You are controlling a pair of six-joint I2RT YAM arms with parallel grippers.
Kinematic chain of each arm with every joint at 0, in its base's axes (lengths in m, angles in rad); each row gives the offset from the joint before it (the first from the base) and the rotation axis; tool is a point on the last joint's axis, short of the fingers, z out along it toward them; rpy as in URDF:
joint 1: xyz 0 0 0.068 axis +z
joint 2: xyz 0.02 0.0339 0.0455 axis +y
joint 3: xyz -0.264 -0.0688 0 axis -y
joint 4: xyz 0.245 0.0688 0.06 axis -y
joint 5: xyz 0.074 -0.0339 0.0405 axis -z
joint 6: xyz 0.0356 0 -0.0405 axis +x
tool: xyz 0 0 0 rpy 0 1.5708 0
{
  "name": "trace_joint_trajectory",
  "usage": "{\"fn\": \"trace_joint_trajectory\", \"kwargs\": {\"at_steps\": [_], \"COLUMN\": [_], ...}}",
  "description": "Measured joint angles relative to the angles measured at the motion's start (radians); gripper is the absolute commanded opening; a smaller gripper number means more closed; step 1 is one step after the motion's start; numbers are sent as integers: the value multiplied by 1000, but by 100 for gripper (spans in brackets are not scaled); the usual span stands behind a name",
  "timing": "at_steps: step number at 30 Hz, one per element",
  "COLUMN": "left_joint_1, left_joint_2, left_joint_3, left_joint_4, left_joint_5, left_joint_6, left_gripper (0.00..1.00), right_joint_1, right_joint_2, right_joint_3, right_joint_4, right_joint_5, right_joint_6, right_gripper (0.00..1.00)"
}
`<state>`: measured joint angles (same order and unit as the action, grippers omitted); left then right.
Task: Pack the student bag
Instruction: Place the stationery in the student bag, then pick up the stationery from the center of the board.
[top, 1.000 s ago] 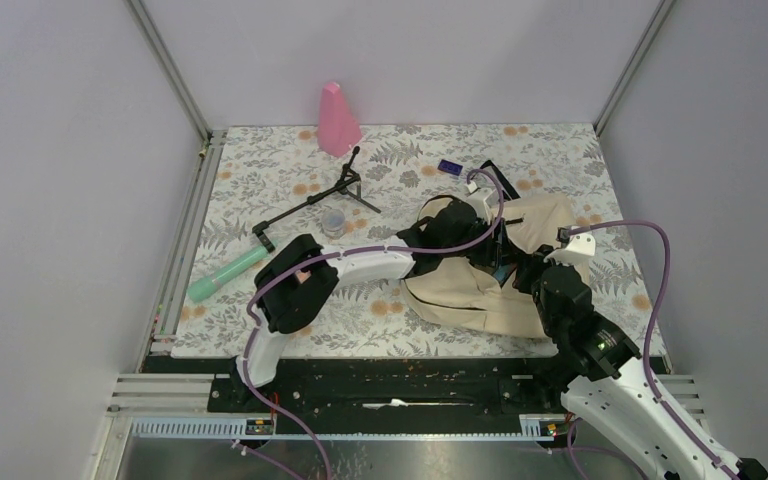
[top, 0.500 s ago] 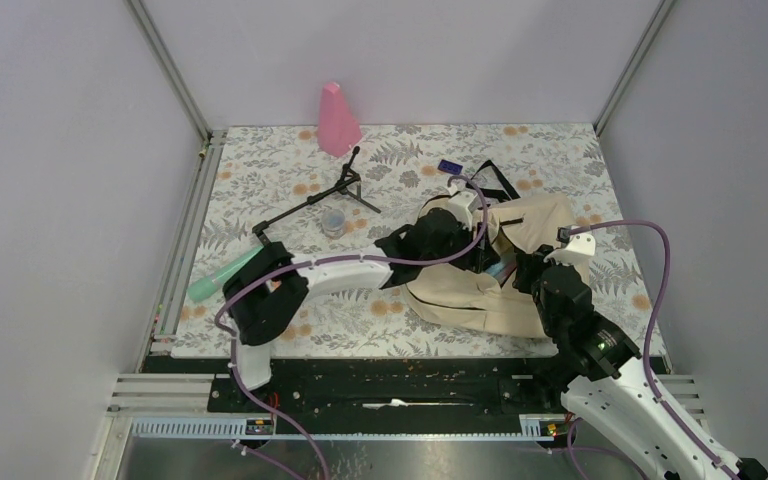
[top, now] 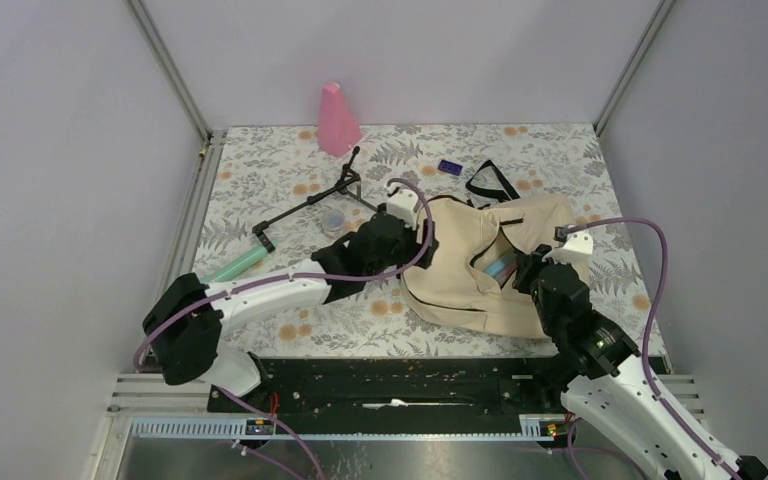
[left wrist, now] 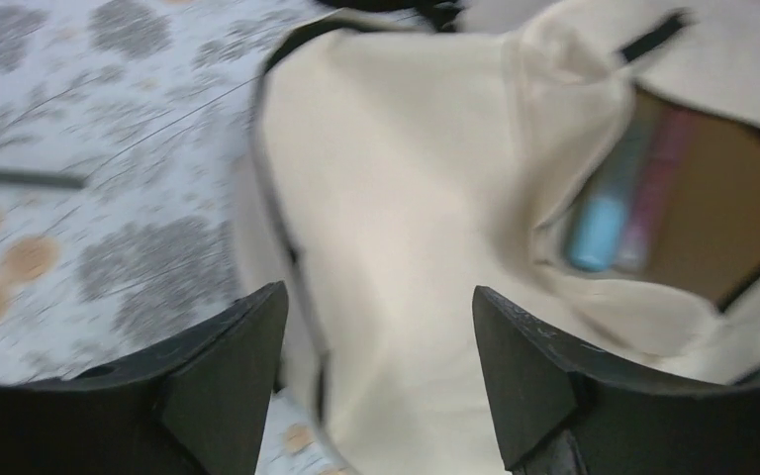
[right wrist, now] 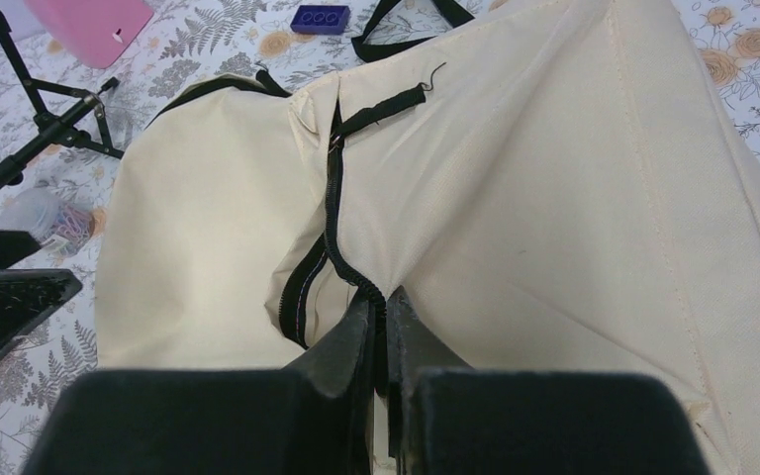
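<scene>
**A:** Where is the large soft cream fabric backpack point(top: 460, 285) found?

**B:** At three o'clock on the floral counter point(top: 260, 160), mouth open. Its zipper edge is pinched by the right end effector point(right wrist: 381, 322). The left end effector point(left wrist: 378, 317) is spread and empty.

**A:** Advice?

**B:** The edge should be held high so the mouth is stretched wide.

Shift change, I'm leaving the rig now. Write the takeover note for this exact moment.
Left gripper: open, empty, over the cream front of the student bag.
Right gripper: shut on the bag's zipper edge.
Done: the bag lies unzipped; a blue tube and a pink item are inside.
Left: green tube, black stand, pink object and blue block lie outside the bag; probably pack them, then zip.
</scene>
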<state>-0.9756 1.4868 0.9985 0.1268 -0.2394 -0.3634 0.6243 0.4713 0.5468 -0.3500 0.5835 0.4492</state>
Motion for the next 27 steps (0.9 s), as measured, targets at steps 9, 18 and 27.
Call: {"fn": "trace_joint_trajectory", "kwargs": {"at_steps": [9, 18, 27], "left_joint_1": [188, 428, 546], "left_joint_2": [-105, -152, -235], "left_joint_3": [-154, -307, -403], "left_joint_4": [-265, -393, -387], "left_joint_5": [-124, -161, -129], "left_joint_6": [-48, -177, -235], "left_gripper": [84, 96, 97], "right_joint_1": [0, 0, 0], "right_joint_2": [20, 23, 31], "right_joint_3": [0, 0, 7], "right_joint_4": [3, 3, 3], "right_joint_5": [1, 2, 2], "right_joint_6": [-8, -19, -27], "right_gripper": [0, 0, 0]}}
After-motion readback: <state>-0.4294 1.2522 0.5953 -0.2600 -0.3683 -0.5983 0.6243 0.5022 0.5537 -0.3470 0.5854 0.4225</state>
